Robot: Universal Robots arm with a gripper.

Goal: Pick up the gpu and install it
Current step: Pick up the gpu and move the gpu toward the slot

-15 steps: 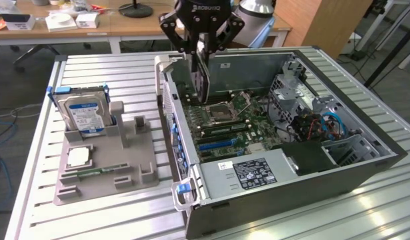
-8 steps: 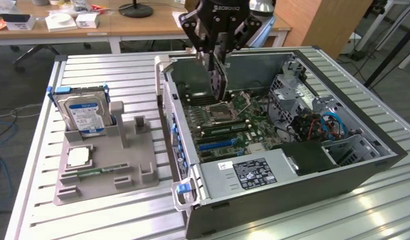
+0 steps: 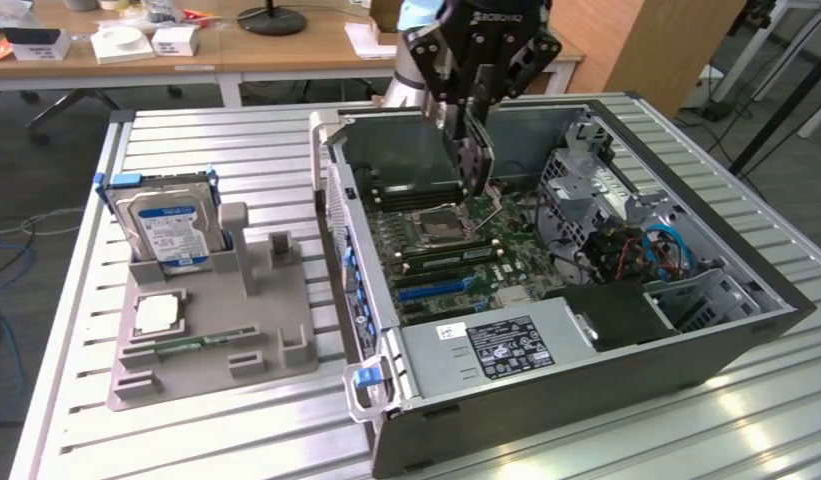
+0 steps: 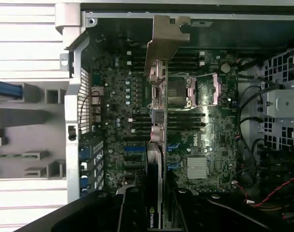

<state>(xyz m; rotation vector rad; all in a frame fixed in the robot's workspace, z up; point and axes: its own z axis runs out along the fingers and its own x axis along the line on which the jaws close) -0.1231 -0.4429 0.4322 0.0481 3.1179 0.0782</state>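
While narrowly parted at upper centre of the exterior view, the fingers (image 4: 131, 210) of the gripper (image 3: 472, 108) clamp the gpu (image 3: 472, 160), which hangs below them, apparently clear of the motherboard (image 3: 450, 245).

clear: case (image 3: 584, 410) open-topped above motherboard (image 3: 444, 255) | blocked: drive cage (image 3: 577, 185) — cables (image 3: 650, 250) (exterior view's right) | gpu (image 3: 470, 165) hangs mid-opening

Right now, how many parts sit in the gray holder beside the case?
3: the hard drive standing upright at the gray holder's far end, a square silver chip lying flat mid-holder, and a green memory stick nearer the camera. Something small could hide behind the drive.
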